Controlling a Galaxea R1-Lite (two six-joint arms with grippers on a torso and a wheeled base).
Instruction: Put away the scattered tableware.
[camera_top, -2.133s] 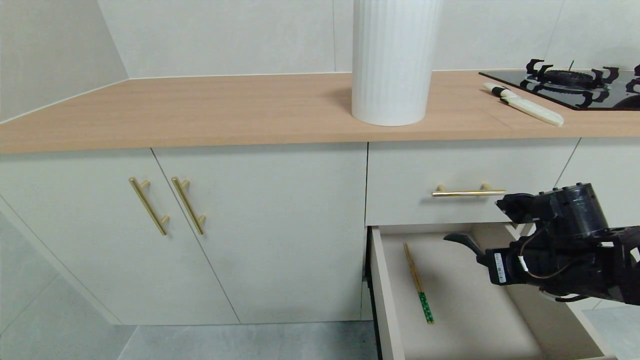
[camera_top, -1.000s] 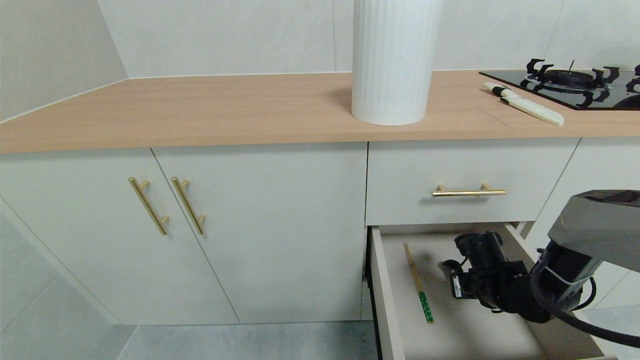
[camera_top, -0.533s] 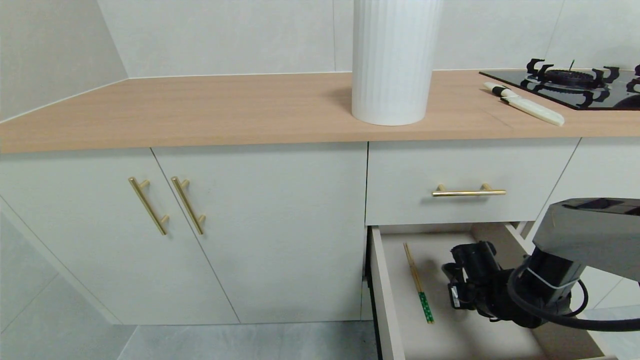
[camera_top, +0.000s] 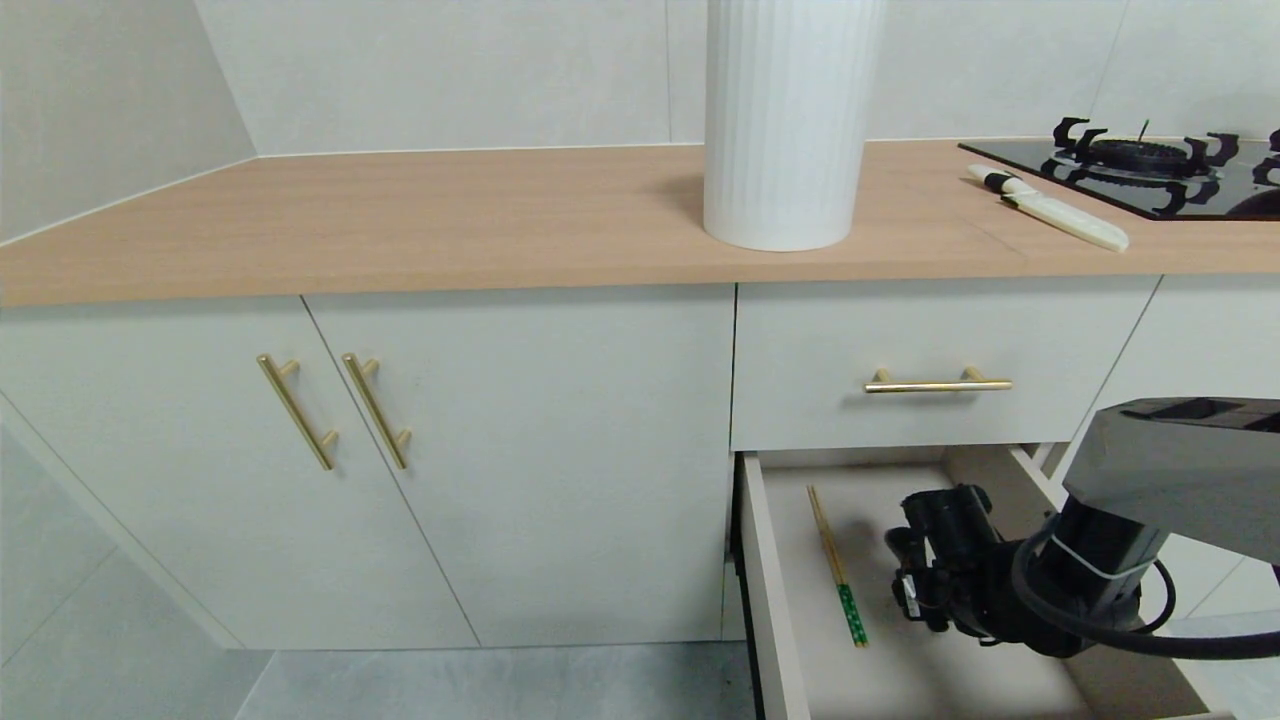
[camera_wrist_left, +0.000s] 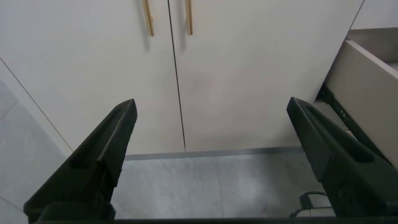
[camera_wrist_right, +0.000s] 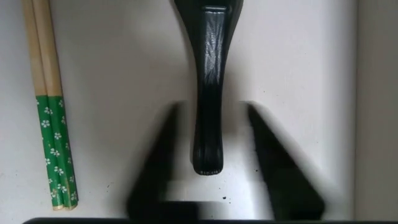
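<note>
The right gripper (camera_top: 908, 572) hung low inside the open drawer (camera_top: 765, 585), at the right below the counter (camera_top: 400, 220). Its fingers (camera_wrist_right: 163, 146) stood apart on either side of a black spoon (camera_wrist_right: 208, 93), with a gap on each side of the handle and no grip on it. The spoon lay on the drawer floor. Chopsticks (camera_top: 838, 566) lay just left of it, side by side with their green ends nearest. A knife (camera_top: 1050, 208) lay on the counter at the far right, beside the stove (camera_top: 1150, 165). The left gripper (camera_wrist_left: 211, 112) was spread wide, facing the cabinet doors (camera_wrist_left: 217, 74).
</note>
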